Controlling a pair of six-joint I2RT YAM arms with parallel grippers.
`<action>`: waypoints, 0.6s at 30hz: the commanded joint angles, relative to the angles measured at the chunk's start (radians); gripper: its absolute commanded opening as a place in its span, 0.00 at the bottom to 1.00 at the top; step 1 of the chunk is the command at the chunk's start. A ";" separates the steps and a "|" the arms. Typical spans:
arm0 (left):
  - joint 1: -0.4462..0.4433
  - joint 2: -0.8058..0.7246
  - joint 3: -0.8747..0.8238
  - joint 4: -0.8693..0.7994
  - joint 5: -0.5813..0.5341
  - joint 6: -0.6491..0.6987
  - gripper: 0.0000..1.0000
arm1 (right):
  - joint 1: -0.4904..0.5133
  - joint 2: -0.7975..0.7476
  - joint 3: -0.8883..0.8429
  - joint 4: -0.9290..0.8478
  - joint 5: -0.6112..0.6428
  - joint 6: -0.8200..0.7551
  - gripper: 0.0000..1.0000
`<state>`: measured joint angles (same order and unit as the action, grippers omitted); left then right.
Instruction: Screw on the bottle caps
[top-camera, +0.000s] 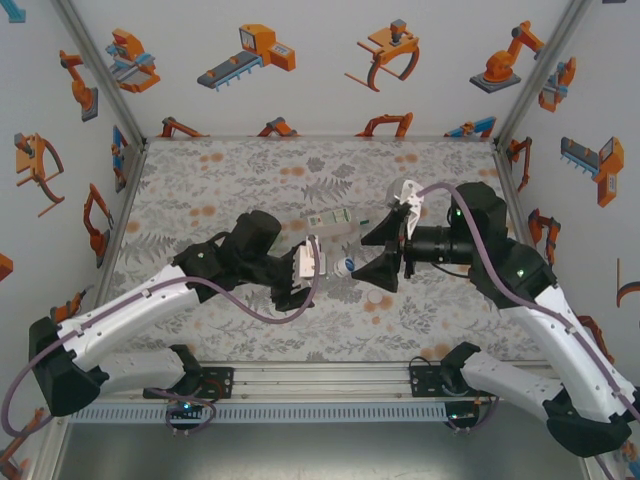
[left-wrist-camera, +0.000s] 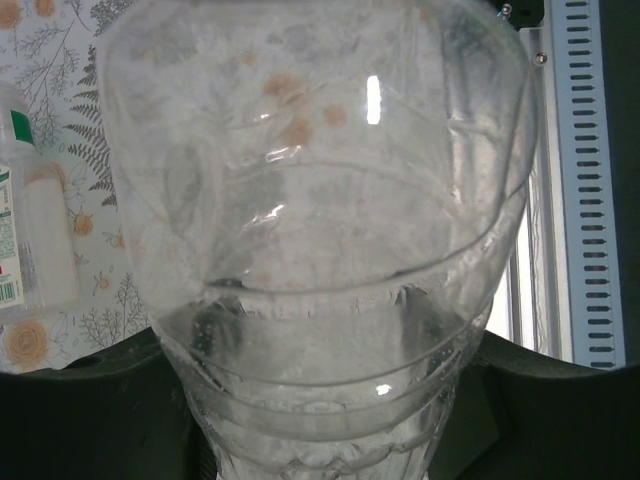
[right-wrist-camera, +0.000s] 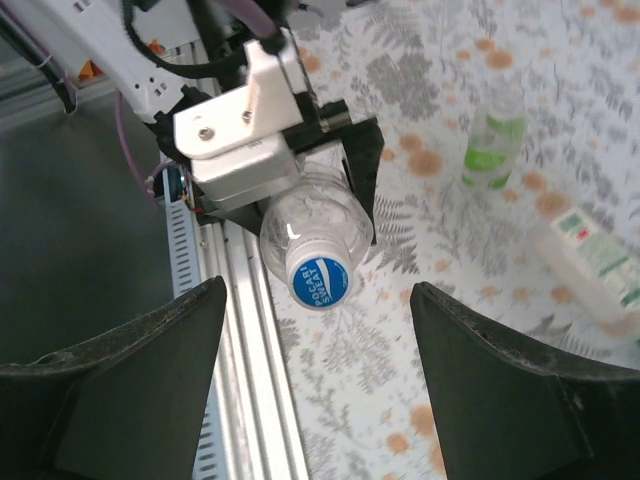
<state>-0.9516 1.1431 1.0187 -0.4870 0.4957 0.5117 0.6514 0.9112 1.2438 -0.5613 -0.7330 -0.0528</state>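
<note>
One clear bottle (top-camera: 338, 266) aloft overhead, clamped sideways in left jaws above tabletop (top-camera: 200, 180). Left wrist: grips its body. Right wrist: faces blue cap (right-wrist-camera: 318, 281), right jaws parted, empty. Tightening step, apparently; next, close on cap, twist.

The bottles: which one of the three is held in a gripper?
The unlabelled clear bottle with the blue cap, clamped in the left gripper. The green-tinted bottle and the labelled bottle rest on the table, not held.
</note>
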 joint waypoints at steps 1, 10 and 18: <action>-0.011 -0.042 0.004 -0.007 0.035 -0.009 0.00 | 0.005 -0.021 -0.040 0.111 -0.069 -0.103 0.68; -0.018 -0.080 0.001 -0.007 0.038 -0.013 0.00 | 0.010 -0.022 -0.074 0.170 -0.105 -0.100 0.68; -0.018 -0.069 0.007 -0.020 0.032 0.028 0.00 | 0.015 0.002 -0.081 0.218 -0.142 -0.099 0.68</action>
<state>-0.9634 1.0748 1.0187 -0.4892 0.5022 0.5121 0.6582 0.9085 1.1622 -0.3988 -0.8349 -0.1326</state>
